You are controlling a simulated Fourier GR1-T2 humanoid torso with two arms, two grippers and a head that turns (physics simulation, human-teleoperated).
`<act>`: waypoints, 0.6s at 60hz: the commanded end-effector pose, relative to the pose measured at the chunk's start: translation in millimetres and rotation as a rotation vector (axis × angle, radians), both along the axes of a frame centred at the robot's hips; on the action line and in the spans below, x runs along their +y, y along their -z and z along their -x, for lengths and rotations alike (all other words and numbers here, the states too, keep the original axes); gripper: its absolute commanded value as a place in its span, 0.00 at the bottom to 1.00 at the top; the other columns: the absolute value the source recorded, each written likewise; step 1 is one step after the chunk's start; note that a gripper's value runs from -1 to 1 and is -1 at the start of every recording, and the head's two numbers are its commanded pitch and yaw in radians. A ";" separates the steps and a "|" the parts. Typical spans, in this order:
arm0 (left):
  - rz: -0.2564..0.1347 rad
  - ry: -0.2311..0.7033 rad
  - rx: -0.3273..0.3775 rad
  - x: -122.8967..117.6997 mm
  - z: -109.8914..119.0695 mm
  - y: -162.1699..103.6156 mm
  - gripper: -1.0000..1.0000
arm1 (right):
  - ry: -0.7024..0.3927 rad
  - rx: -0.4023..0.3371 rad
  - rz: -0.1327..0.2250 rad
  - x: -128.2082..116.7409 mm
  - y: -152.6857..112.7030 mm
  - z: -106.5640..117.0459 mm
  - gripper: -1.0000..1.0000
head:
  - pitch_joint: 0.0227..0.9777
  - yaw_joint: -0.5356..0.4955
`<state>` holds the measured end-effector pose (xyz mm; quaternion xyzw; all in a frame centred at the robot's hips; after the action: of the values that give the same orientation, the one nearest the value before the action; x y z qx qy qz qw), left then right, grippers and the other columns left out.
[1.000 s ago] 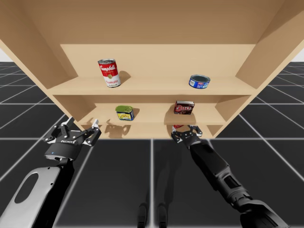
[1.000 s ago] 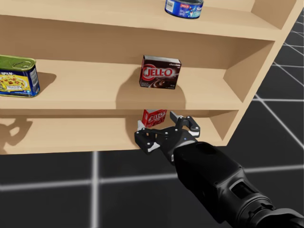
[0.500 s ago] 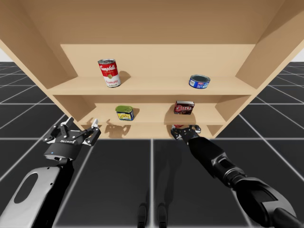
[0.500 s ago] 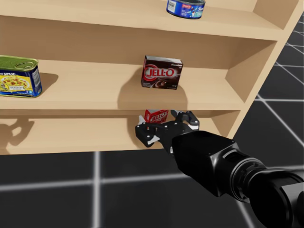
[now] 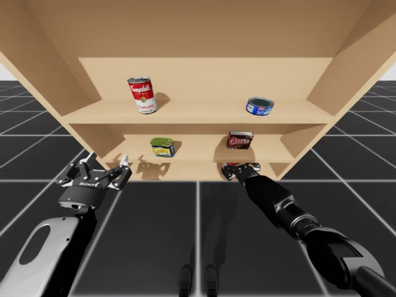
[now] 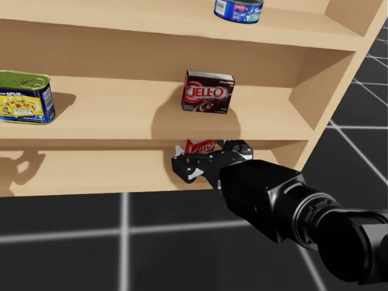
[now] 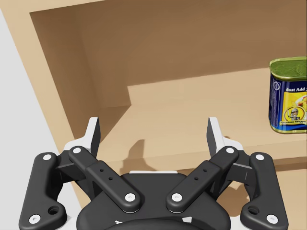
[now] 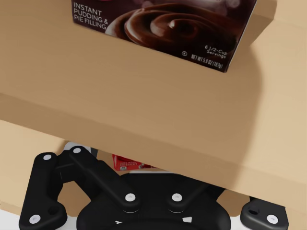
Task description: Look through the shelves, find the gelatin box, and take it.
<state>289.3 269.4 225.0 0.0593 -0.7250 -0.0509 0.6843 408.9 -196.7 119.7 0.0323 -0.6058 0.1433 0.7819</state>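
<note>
Red box [image 6: 200,145] stands upright on bottom shelf [image 6: 91,171], straight ahead of right gripper [image 6: 211,156] and between its spread, released jaws; left gripper [image 7: 153,136], also released, hangs well apart, so right is nearer.

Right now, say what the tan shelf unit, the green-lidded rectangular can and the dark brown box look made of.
Tan shelf unit: probably wood or laminate, matt, evenly coloured.
Green-lidded rectangular can: likely metal, rimmed lid.
Dark brown box: seemingly printed card, sharp flat edges.

lower box [image 6: 200,145] red | middle box [image 6: 208,92] dark brown | shelves [image 6: 121,115] tan
</note>
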 end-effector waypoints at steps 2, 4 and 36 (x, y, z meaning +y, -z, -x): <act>-0.002 0.000 0.000 -0.3 0.0 0.3 0.00 | -0.002 0.021 -0.011 -0.3 23.8 -34.2 0.00 | 0.72 0.30; -0.002 0.001 0.000 -0.3 0.0 0.4 0.00 | -0.003 0.021 -0.010 -0.4 23.8 -34.3 0.00 | 0.72 0.30; -0.007 0.005 -0.002 -0.3 0.2 0.7 0.00 | 0.003 -0.022 0.027 -3.7 24.6 -25.3 1.00 | 0.72 0.29</act>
<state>288.2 270.6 223.8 0.0619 -0.7248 -0.0532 0.6841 412.3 -201.2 124.9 0.0543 -0.6125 0.1755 0.7688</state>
